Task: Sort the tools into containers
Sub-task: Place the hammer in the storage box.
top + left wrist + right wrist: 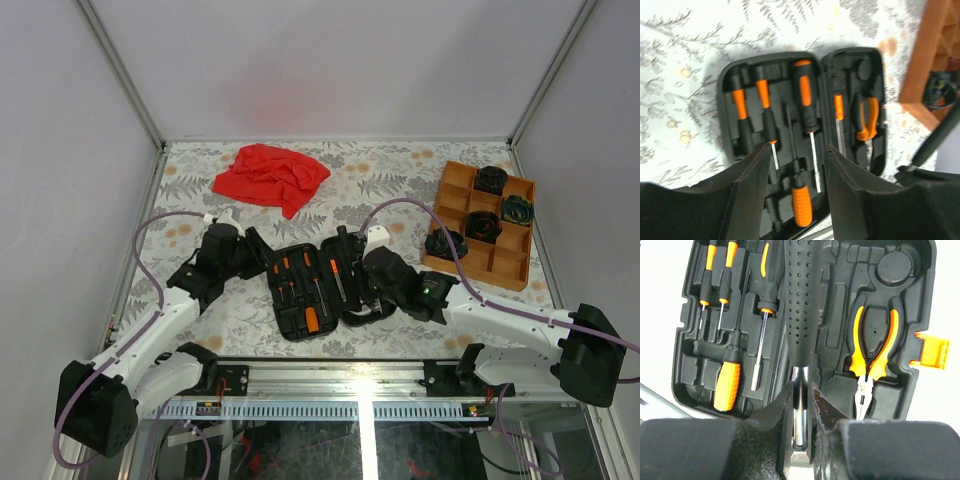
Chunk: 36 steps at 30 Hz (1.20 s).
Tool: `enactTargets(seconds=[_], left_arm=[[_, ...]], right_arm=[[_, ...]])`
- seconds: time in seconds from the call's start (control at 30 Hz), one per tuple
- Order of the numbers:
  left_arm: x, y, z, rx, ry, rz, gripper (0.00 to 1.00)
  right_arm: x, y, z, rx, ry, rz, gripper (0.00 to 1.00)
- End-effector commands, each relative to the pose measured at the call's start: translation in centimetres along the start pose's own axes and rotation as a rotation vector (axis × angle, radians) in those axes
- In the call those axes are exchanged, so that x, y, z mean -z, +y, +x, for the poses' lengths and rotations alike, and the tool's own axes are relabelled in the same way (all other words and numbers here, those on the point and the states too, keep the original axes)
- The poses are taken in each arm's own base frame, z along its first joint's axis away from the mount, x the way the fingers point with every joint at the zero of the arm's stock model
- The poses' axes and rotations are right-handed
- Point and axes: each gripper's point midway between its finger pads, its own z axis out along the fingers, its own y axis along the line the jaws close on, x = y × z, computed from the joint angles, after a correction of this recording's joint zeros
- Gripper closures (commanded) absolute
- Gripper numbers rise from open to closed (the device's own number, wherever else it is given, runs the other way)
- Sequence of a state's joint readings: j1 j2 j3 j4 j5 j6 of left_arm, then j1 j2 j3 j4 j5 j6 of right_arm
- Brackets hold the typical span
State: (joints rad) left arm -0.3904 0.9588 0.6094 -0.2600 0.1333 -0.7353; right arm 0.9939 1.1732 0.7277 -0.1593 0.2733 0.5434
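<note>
I am pinching the hammer (800, 300) by its steel shaft in my right pincer (800, 390), with its black handle pointing away over the open tool case (840, 310), roughly along the hinge line. My left pincer (799, 150) is hovering spread and empty over the half where the screwdrivers (805, 95) are lying in their slots. The pliers (872, 345) are sitting in the other half. I am judging this to be the step of seating the hammer. The next move is calling for lining it up with the long empty recess beside the pliers, lowering it flat and then letting go. The coiled bundles (491, 179) are lying in the orange tray (510, 262).
</note>
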Motion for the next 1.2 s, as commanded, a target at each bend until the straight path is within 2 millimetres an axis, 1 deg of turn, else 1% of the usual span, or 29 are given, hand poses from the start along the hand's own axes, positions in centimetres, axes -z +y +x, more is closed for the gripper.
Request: enactTargets(seconds=[0.0, 0.1, 0.37, 0.53, 0.63, 0.8, 0.93, 0.97, 1.17], left_arm=[[-0.4, 3.7, 1.3, -0.018, 0.025, -0.136, 0.56], [-0.9, 4.7, 1.6, -0.009, 0.031, -0.179, 0.59], [-2.7, 6.3, 2.6, 0.032, 0.041, -0.212, 0.71], [-3.2, 7.8, 3.0, 0.028, 0.041, -0.267, 0.72], [-3.6, 8.3, 3.3, 0.016, 0.047, -0.277, 0.72], [-4.4, 8.4, 3.8, 0.025, 0.057, -0.253, 0.72], [-4.9, 8.7, 4.0, 0.029, 0.060, -0.263, 0.73], [-5.0, 8.8, 4.1, 0.030, 0.061, -0.265, 0.75], [-5.4, 9.3, 4.7, 0.048, 0.082, -0.277, 0.96]], right_arm=[[0.5, 0.6, -2.9, -0.028, -0.081, -0.003, 1.00], [0.4, 0.7, -2.8, -0.024, -0.073, -0.008, 1.00], [0.4, 1.1, -3.0, 0.002, -0.058, -0.013, 1.00], [0.3, 1.5, -3.1, 0.018, -0.048, -0.027, 1.00], [0.1, 1.6, -3.0, 0.021, -0.042, -0.034, 1.00], [-0.2, 1.7, -2.9, 0.018, -0.033, -0.030, 1.00], [0.0, 0.9, -2.9, -0.003, -0.036, 0.014, 1.00], [0.0, 0.7, -2.9, -0.009, -0.041, 0.021, 1.00], [-0.1, 0.4, -2.7, -0.005, -0.050, 0.031, 1.00]])
